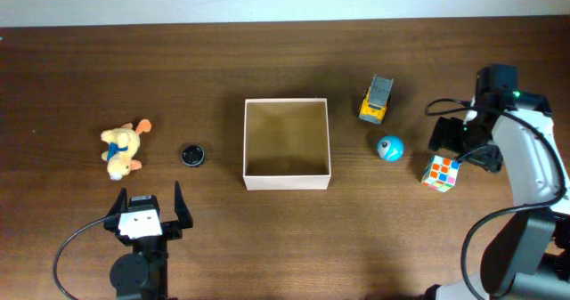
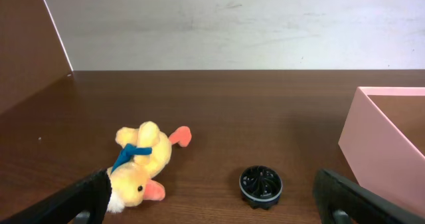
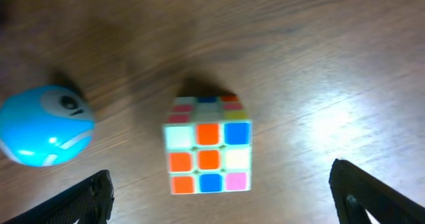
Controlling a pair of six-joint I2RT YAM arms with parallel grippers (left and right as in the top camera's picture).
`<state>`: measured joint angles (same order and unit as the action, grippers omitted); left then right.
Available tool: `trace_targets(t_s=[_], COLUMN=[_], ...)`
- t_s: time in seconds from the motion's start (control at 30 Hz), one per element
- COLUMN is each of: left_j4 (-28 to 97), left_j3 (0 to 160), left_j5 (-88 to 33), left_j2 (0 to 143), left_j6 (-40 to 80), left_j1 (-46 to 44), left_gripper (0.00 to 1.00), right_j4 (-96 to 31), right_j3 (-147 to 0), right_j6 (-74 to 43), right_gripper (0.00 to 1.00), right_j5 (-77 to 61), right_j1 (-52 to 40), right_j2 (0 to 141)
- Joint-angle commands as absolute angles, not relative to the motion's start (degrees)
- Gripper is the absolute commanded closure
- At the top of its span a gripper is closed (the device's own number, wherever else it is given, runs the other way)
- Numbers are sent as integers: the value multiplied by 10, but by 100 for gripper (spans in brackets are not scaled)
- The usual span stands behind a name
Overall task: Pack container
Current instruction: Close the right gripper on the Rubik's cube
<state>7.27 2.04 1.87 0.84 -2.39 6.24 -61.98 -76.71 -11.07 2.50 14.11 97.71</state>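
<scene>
The container (image 1: pixel 287 182), a square shallow box with pale pink walls and a tan inside, stands empty at mid table. Its wall shows at the right edge of the left wrist view (image 2: pixel 378 144). My right gripper (image 1: pixel 459 149) is open and hovers above a colourful puzzle cube (image 1: pixel 441 173). In the right wrist view the cube (image 3: pixel 208 144) lies between the spread fingers (image 3: pixel 222 197), untouched. My left gripper (image 1: pixel 147 206) is open and empty near the front edge. A yellow plush duck (image 2: pixel 143 161) and a black ribbed disc (image 2: pixel 260 185) lie ahead of its fingers (image 2: pixel 212 204).
A blue ball toy (image 1: pixel 389 148) lies left of the cube and also shows in the right wrist view (image 3: pixel 45 125). A yellow and grey toy truck (image 1: pixel 378 100) stands right of the container's far corner. The duck (image 1: pixel 122 149) and disc (image 1: pixel 192 155) lie left of the container.
</scene>
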Motion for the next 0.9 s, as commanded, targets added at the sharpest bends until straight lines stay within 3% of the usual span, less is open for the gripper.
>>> trace_targets(t_s=[0.0, 0.87], left_j4=[71, 71], left_j3=[17, 17], left_j5=[12, 12], left_j2=[3, 3], left_j6=[-33, -33], left_j1=[65, 65], left_gripper=[1, 1], right_j4=[-619, -519], right_j3=[-766, -645], right_j6=[-90, -43], right_gripper=[6, 6], right_j5=[30, -46], right_j1=[141, 139], right_j2=[975, 978])
